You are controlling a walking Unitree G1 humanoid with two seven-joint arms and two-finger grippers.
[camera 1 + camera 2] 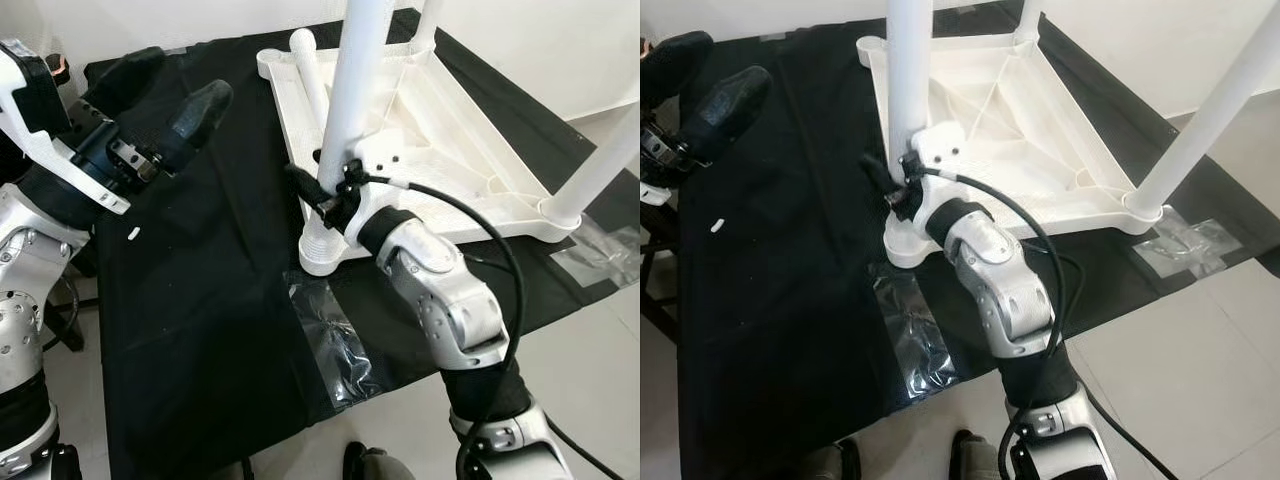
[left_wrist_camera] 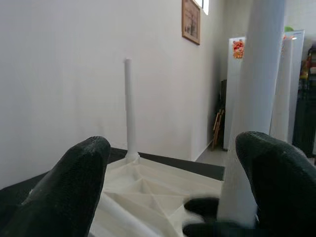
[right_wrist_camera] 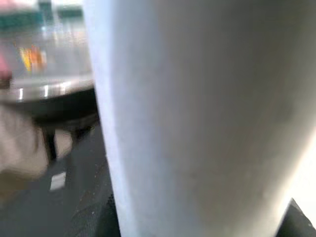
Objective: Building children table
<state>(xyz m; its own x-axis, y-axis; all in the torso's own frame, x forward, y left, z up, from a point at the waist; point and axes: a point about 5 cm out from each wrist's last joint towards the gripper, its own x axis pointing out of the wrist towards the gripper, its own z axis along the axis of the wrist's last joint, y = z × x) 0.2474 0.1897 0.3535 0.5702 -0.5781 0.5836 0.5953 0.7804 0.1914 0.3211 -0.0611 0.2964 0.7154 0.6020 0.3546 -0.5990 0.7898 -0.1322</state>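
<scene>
I am working over a black cloth [image 1: 200,330] spread on a table, with the white plastic tabletop [image 1: 440,150] lying upside down on the cloth's far right part, its ribbed underside facing up. My right claw [image 1: 318,195] is wrapping around the near leg [image 1: 355,90], which is standing upright in the socket at the tabletop's near corner; the fingers are holding the leg low down, just above that socket. In the right wrist view the white leg [image 3: 197,118] is sitting right against the camera, blurred.

Another leg [image 1: 600,165] is standing in the right corner socket, leaning slightly outward, and a third [image 1: 428,18] is rising from the far corner. A loose leg [image 1: 310,75] is lying flat across the tabletop's underside along its left edge.

My left claw [image 1: 165,115] is hovering above the cloth's left part, well apart from the tabletop, its two black fingers [image 2: 74,187] spread wide and holding nothing, pointing toward the table.

A small white piece [image 1: 133,233] is lying on the cloth under my left arm. Clear tape [image 1: 330,335] is crossing the cloth's near edge.
</scene>
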